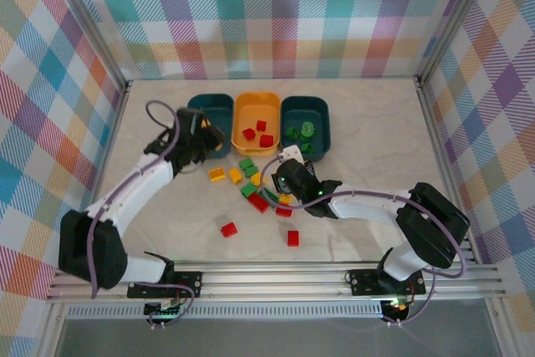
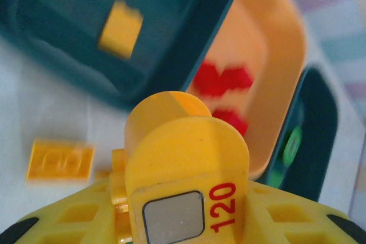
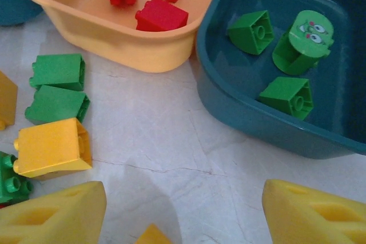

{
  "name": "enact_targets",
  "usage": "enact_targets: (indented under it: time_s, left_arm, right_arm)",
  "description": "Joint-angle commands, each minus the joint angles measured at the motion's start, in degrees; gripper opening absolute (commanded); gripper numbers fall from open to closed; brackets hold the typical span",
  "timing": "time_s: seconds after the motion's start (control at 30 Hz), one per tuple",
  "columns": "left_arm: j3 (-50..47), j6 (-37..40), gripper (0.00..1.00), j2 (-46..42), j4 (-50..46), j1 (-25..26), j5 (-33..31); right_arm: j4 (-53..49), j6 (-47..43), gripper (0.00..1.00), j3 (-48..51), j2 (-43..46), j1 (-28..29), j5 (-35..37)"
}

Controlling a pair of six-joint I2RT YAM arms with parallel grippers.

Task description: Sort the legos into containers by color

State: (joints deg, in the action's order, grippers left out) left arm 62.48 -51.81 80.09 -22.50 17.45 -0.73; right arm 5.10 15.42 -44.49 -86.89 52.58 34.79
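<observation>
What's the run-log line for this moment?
left end effector: yellow lego between jaws, grip unclear | right end effector: open, by loose legos | orange bin: red legos | right teal bin: green legos

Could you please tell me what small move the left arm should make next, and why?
Probably move the left tool over the left teal bin, then open it. Its fingers clasp a yellow piece beside that bin's rim, and the bin already holds yellow bricks; red bricks lie in the orange bin, green ones in the right teal bin.
</observation>
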Motion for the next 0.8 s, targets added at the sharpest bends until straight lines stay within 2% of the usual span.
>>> enact_targets:
  time_s: [0.0,0.23,0.33,0.47,0.5,0.63,0.77]
  left_arm:
    - [8.51,4.41,0.35,10.69,-3.7,-4.45,3.01]
    - [30.14,11.03,0.38,32.33,-12.79,-6.2,2.4]
    - [36.47,12.45,0.39,38.32,-16.6,-6.3,2.77]
    - [38.55,11.75,0.47,40.47,-17.12,-6.38,4.2]
    - [38.92,11.64,0.5,40.47,-17.38,-6.38,4.37]
    - [40.1,11.91,0.74,39.11,-18.11,-6.46,4.4]
    - [37.21,11.96,0.83,33.37,-16.08,-6.47,4.99]
  right_arm:
    - [1.06,2.44,0.72,1.24,1.99,-1.76,1.88]
    - [0.61,3.04,0.73,3.1,5.59,-3.26,1.91]
    - [0.26,2.99,0.73,3.9,7.42,-3.51,1.87]
    - [-0.82,2.86,0.74,4.48,9.19,-3.62,1.78]
    - [-1.53,3.1,0.74,4.33,9.37,-3.62,1.78]
    - [-6.16,5.8,0.75,2.96,11.86,-3.53,0.16]
    - [-13.12,8.51,0.76,1.82,16.04,-2.3,-1.51]
